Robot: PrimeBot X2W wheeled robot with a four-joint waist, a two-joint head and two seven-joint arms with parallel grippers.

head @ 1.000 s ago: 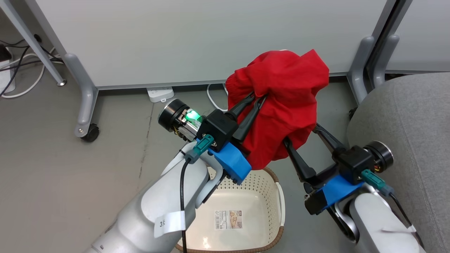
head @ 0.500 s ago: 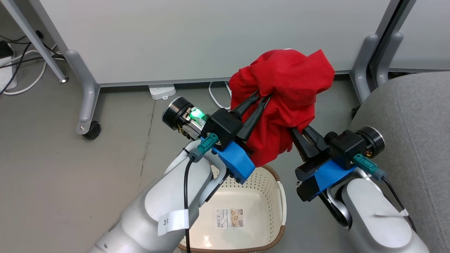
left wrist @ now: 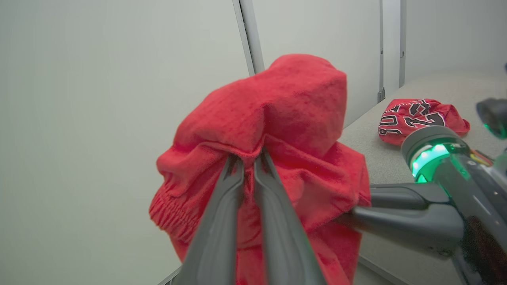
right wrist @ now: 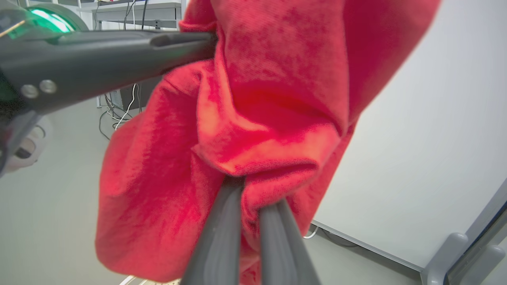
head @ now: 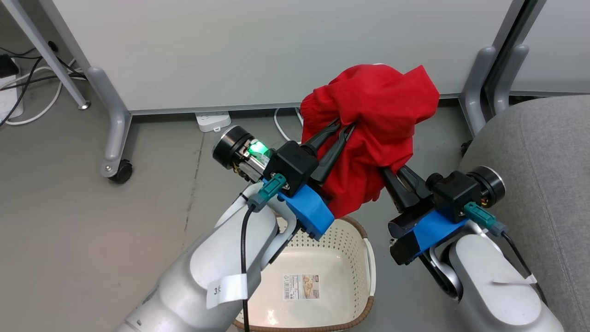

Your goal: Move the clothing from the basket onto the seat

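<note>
A plain red garment (head: 373, 115) of the clothing hangs bunched in the air above the basket (head: 366, 258), held from two sides. My left gripper (head: 345, 125) is shut on a fold on its left side; the left wrist view shows the pinch (left wrist: 248, 156). From the lower right, my right gripper (head: 385, 170) is shut on its lower edge, and its wrist view shows the fingers closed on the cloth (right wrist: 253, 190). The cream basket holds just a paper label (head: 299, 287). A red jersey (left wrist: 420, 116) with black-and-white lettering lies on the grey seat (head: 544, 152).
A white partition panel (head: 276, 50) on grey wheeled feet (head: 115, 138) stands close behind the garment. Cables and a power strip (head: 212, 121) lie on the grey floor beneath it. The seat fills the right edge, beside my right arm.
My right gripper has moved in toward the garment and shut on its lower edge. The left gripper has kept its hold. The camera has shifted slightly.
</note>
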